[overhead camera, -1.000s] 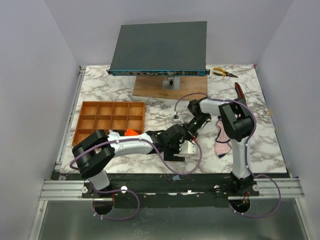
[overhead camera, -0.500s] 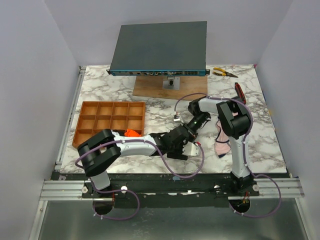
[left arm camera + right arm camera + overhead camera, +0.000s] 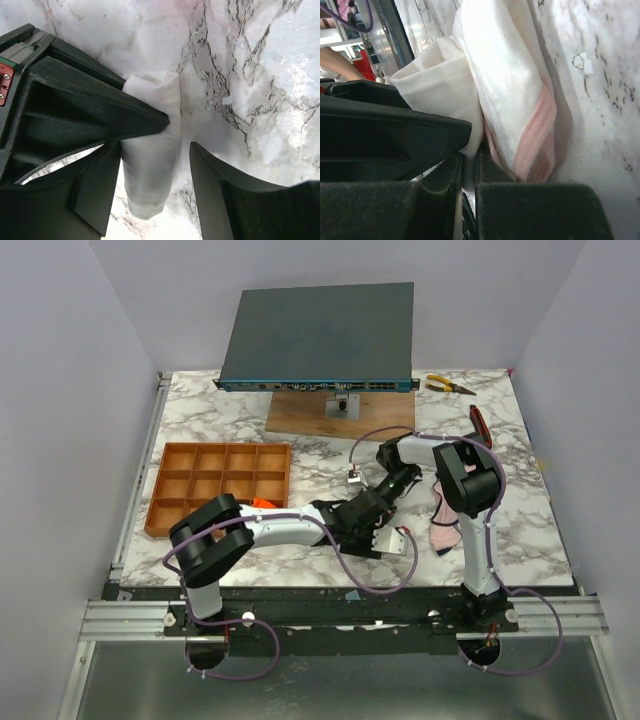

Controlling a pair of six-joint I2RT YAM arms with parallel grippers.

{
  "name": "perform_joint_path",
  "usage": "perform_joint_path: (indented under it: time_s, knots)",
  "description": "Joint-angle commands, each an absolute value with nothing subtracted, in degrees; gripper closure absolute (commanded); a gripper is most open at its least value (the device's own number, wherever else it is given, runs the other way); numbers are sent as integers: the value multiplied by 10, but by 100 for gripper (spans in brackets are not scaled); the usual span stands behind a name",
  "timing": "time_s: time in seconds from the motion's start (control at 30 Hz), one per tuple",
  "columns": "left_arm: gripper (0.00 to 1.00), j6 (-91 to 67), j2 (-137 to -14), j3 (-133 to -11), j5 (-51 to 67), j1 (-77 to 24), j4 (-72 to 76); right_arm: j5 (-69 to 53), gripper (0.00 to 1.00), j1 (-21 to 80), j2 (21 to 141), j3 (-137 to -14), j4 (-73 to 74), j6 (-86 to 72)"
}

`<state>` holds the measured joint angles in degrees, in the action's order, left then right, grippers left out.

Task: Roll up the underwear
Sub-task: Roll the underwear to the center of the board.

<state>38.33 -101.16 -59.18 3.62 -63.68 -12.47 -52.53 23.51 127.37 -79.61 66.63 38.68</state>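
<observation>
The right pincer point(image 3: 468, 167) is pressed together on a fold of the cream underwear point(image 3: 150, 175). The left pincer point(image 3: 155, 150) stands spread, one finger on either side of the half-made roll, low over the marble table point(image 3: 300, 440) near its front edge. To finish the roll well, the pinched flap probably needs drawing over the bundle under steady tension. The spread pincer would brace the sides so the soft cloth neither unwinds nor skids on the smooth stone. Pink underwear point(image 3: 443, 525) lies on the table just right of the two pincers. Orange underwear point(image 3: 262, 505) sits in the near right compartment of the orange-brown tray point(image 3: 228, 446). The tray's other compartments that show hold nothing I can make out; part of its near row is hidden behind the left arm.
</observation>
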Motion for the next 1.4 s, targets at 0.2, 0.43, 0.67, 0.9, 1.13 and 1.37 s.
perform_joint_path:
  time_s: [0.2, 0.43, 0.67, 0.9, 1.13, 1.37]
  knots:
    - [40, 355, -1062, -608, 129, -614, -219, -407, 99, 227, 1309, -775, 603, 449]
    - [25, 346, -1064, -613, 134, -598, -214, -406, 99, 222, 1303, -756, 606, 461]
    - [34, 352, -1075, -624, 160, -601, -232, -412, 99, 214, 1306, -769, 612, 461]
    - [56, 350, -1106, -656, 198, -604, -270, -419, 95, 209, 1306, -783, 612, 453]
    - [100, 335, -1120, -670, 254, -595, -299, -422, 86, 183, 1276, -759, 579, 423]
    - [100, 322, -1151, -713, 345, -557, -353, -423, 74, 173, 1222, -711, 524, 377]
